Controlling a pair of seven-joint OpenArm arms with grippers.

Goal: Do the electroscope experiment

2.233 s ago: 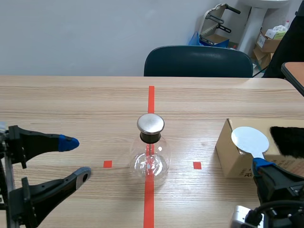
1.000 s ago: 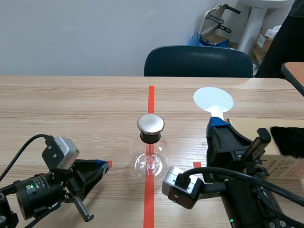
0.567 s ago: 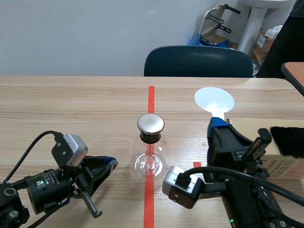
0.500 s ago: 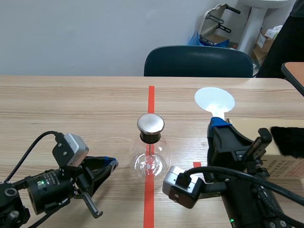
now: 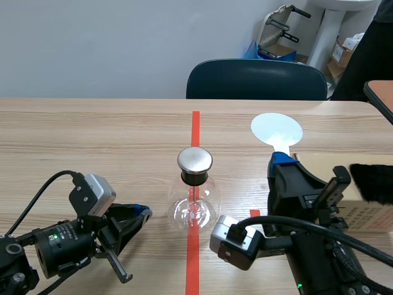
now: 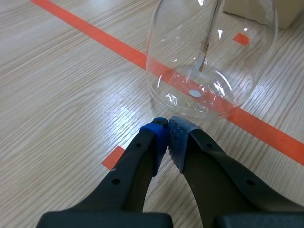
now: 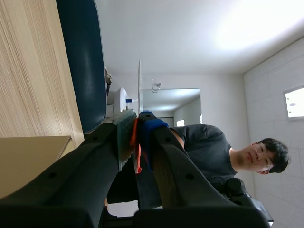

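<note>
The electroscope, a clear glass flask (image 5: pixel 195 208) with a round metal cap (image 5: pixel 194 160), stands on the red tape line at the table's middle. In the left wrist view the flask (image 6: pixel 211 57) shows a thin rod with a foil leaf (image 6: pixel 205 47) inside. My left gripper (image 5: pixel 143 212) lies low just left of the flask, shut on nothing, its tips (image 6: pixel 167 135) almost at the glass. My right gripper (image 5: pixel 281 158) points about level right of the flask, shut on the handle of a white disc paddle (image 5: pixel 276 130). Its orange handle (image 7: pixel 136 142) sits between the pads.
A cardboard box (image 5: pixel 362 212) with a black furry piece (image 5: pixel 371 182) on top stands at the right. A dark blue chair (image 5: pixel 256 78) is behind the table's far edge. A person (image 7: pixel 209 152) shows in the right wrist view beyond the gripper.
The right gripper took the paddle off the box and moved it up and left toward the flask. The left gripper shut and slid toward the flask; over the last half second both barely move.
</note>
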